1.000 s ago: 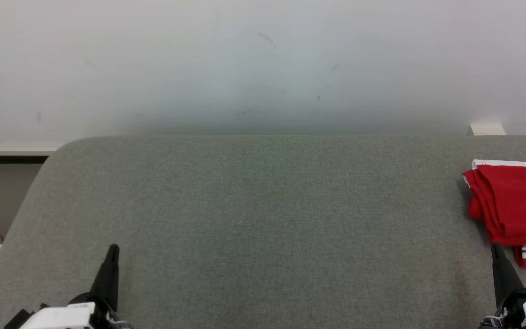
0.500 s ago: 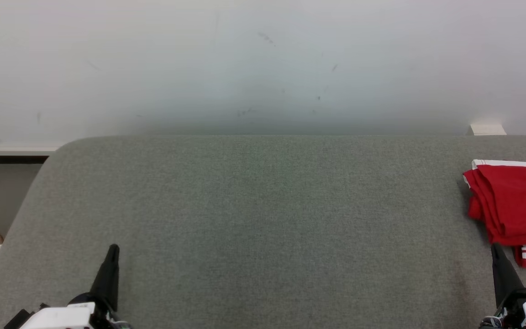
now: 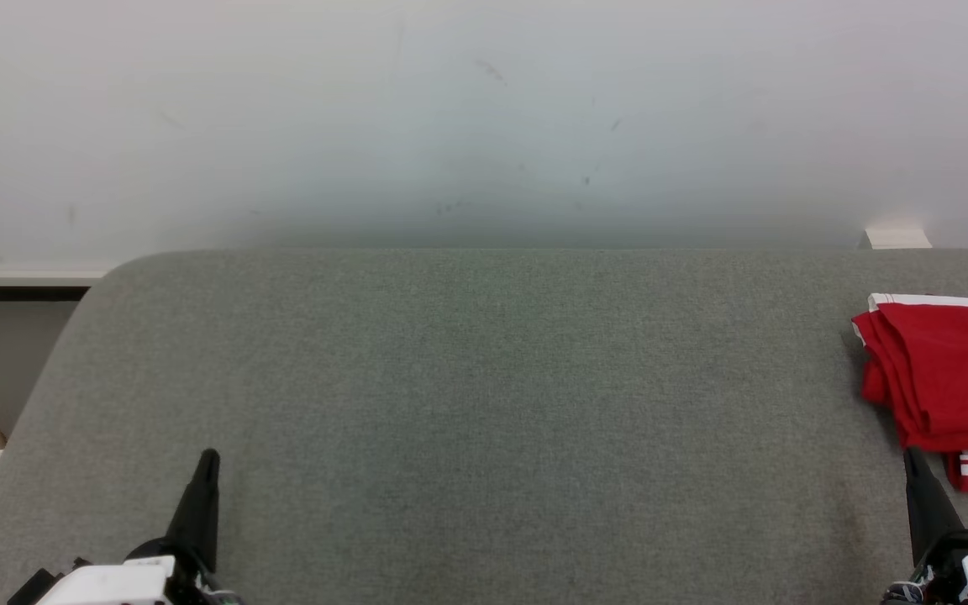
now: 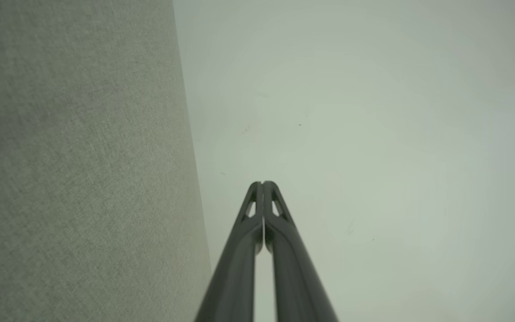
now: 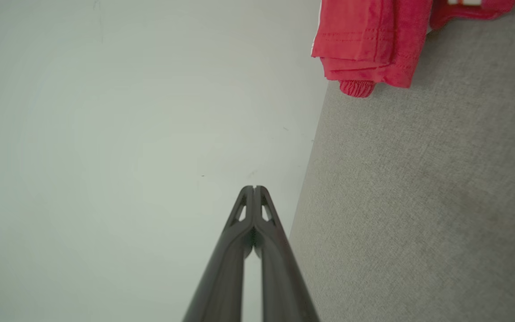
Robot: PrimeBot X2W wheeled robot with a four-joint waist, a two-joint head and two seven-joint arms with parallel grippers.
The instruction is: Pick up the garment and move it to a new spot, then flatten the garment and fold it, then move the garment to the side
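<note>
The right gripper point(image 5: 254, 190) rises from 6 o'clock, its two dark fingers pressed together at the tips near the centre. Toward 1 o'clock a folded red garment point(image 5: 369, 40) lies on the grey fabric surface point(image 5: 418, 201), its stacked hems and a gathered edge facing the gripper, well apart from the fingertips. The fabric surface takes the 3 o'clock side, and a pale, lightly scuffed wall point(image 5: 105, 134) takes the 9 o'clock side.

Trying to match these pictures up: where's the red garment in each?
Head view: red garment at the right edge, on the grey surface.
Right wrist view: red garment at top right.
Left wrist view: grey surface left, pale wall right.
Shared landmark: grey surface's edge against the pale wall.
</note>
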